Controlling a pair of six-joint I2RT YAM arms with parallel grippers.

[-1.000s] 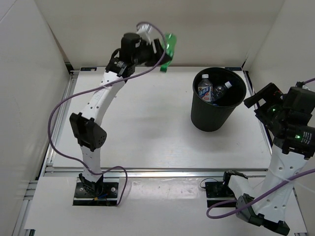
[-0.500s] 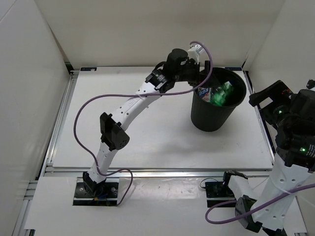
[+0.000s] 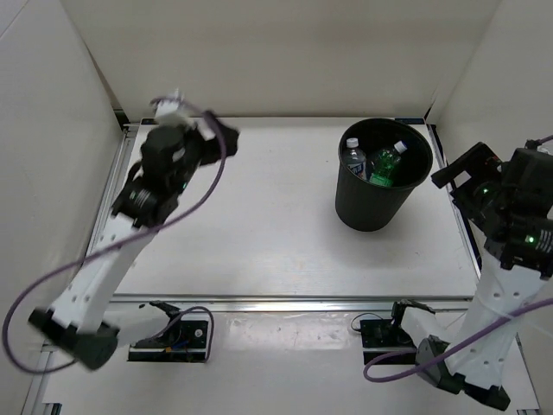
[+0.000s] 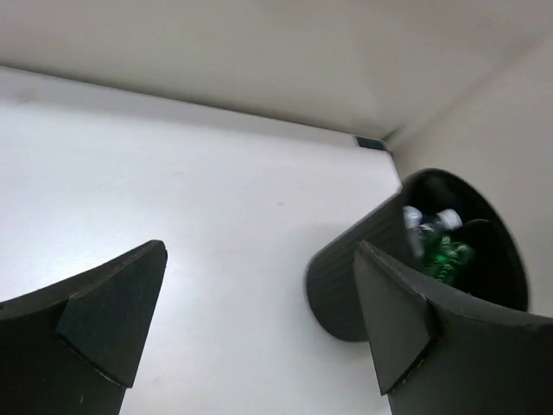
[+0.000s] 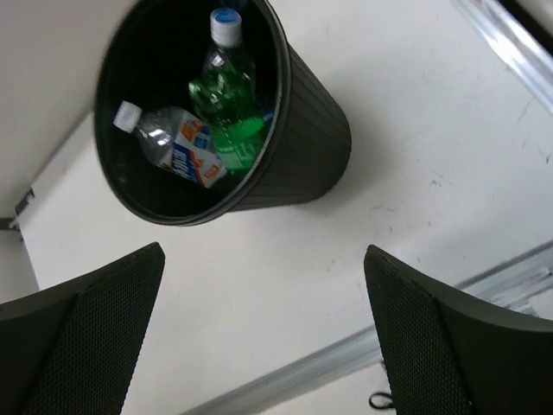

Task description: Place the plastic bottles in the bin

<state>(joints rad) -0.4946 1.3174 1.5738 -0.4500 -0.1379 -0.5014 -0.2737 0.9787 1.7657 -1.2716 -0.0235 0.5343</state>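
Observation:
The black bin (image 3: 371, 207) stands at the table's back right. Inside it lie a translucent green bottle (image 3: 386, 166) and a clear bottle with a blue-and-white label (image 3: 356, 158). The right wrist view looks down into the bin (image 5: 302, 147) at the green bottle (image 5: 226, 104) and the labelled bottle (image 5: 177, 143). My left gripper (image 3: 223, 138) hangs open and empty over the table's back left, far from the bin (image 4: 354, 277); the green bottle (image 4: 445, 255) shows past its right finger. My right gripper (image 3: 454, 186) is open and empty just right of the bin.
White walls close in the table on the left, back and right. A metal rail (image 3: 285, 303) runs along the table's near edge, and another rail (image 5: 346, 359) shows under my right gripper. Purple cables trail from both arms.
My left gripper went from shut on the green bottle to open above the bin, and the bottle now lies inside. The left arm then swung back to the far left. The right arm barely moved.

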